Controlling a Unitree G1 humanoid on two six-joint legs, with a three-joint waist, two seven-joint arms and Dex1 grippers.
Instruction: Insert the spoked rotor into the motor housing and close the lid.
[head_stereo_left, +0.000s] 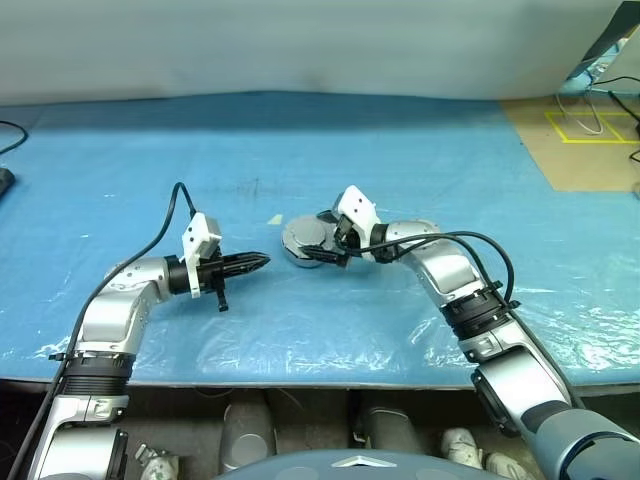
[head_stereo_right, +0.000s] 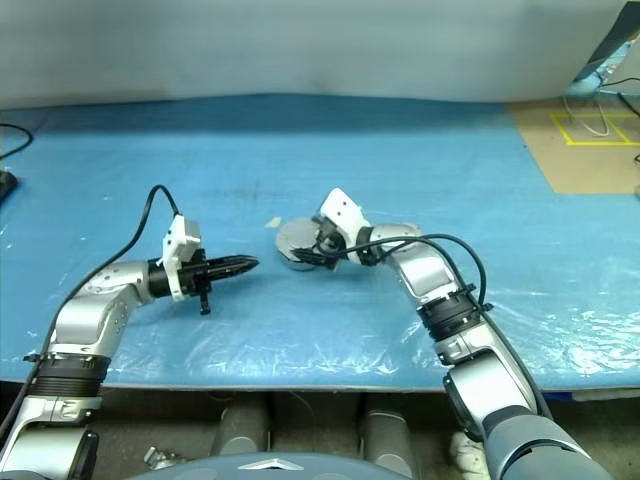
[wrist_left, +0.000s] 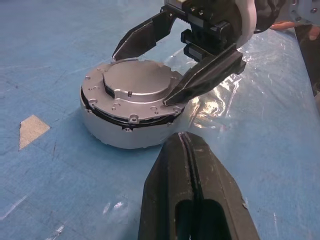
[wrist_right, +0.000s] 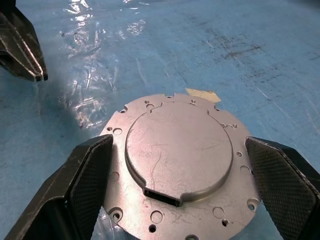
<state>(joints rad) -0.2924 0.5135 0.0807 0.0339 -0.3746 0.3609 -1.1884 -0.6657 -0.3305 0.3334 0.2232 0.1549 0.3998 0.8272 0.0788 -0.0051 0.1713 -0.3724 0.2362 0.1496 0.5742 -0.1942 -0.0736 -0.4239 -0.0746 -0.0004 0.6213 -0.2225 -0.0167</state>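
The motor housing (wrist_left: 115, 132), a short round silver cup, stands on the blue sheet in mid-table. The lid (wrist_left: 135, 85) lies on top of it, smooth grey face up, with a thin dark band showing under its edge. The spoked rotor is hidden from view. My right gripper (wrist_right: 179, 141) is open, one finger on each side of the lid's rim and not pressing on it; the head views show it at the housing's right side (head_stereo_left: 325, 250). My left gripper (head_stereo_left: 262, 260) is shut and empty, pointing at the housing from the left, a short gap away.
A small beige tape scrap (wrist_left: 32, 130) lies on the blue sheet (head_stereo_left: 300, 150) beside the housing. Brown board with yellow tape lines (head_stereo_left: 590, 140) sits at the back right. A dark cable (head_stereo_left: 5, 180) rests at the far left edge. The table's front edge runs just below both arms.
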